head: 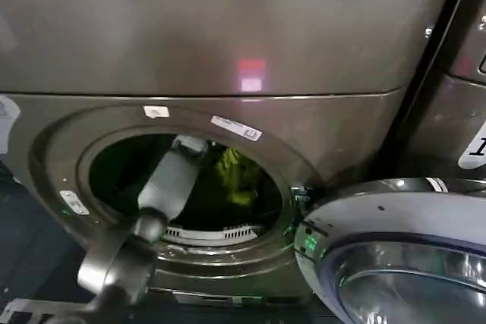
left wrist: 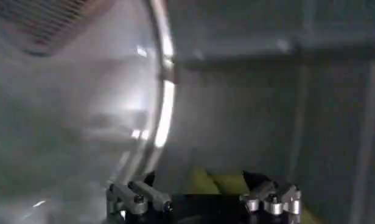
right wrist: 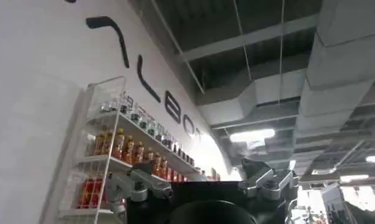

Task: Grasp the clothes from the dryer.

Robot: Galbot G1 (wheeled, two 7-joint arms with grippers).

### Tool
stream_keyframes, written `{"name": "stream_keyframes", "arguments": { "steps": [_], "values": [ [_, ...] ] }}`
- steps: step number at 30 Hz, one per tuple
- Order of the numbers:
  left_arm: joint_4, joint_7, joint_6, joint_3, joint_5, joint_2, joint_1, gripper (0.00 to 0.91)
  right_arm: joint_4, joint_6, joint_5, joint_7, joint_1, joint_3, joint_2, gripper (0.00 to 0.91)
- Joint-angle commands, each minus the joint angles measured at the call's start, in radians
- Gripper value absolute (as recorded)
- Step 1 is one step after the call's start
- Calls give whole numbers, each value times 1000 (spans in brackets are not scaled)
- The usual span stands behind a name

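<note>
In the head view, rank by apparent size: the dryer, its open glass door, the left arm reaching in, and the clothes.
1. the dryer
2. the glass door, cut off by the frame and nearer the camera, so its rank is unsure
3. the left arm
4. the clothes, clearly smallest

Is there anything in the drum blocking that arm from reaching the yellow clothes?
Nothing visible blocks it. The door is swung open to the right, and the left arm reaches through the dryer's round port. In the left wrist view the left hand is open, with the yellow-green clothes just beyond its fingers.
</note>
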Motion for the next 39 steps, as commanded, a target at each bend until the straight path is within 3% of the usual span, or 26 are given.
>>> {"name": "stream_keyframes", "arguments": {
  "steps": [1,33,34,36,37,39],
  "values": [
    [69,47,19,47,289,-9,-57,907,6,0,0,0,4,-6,3,907],
    [122,0,2,71,307,-22,22,907,47,-1,1,1,12,-17,28,907],
    [123,10,-2,75,307,-21,21,796,47,0,0,1,15,-20,28,907],
    [127,23,-11,75,305,-20,15,125,47,0,-2,2,20,-28,28,907],
    [128,24,-14,75,305,-19,13,34,48,0,-3,1,23,-32,28,907],
    [131,27,-20,75,305,-19,8,0,48,0,-3,1,27,-35,28,907]
  ]
}}
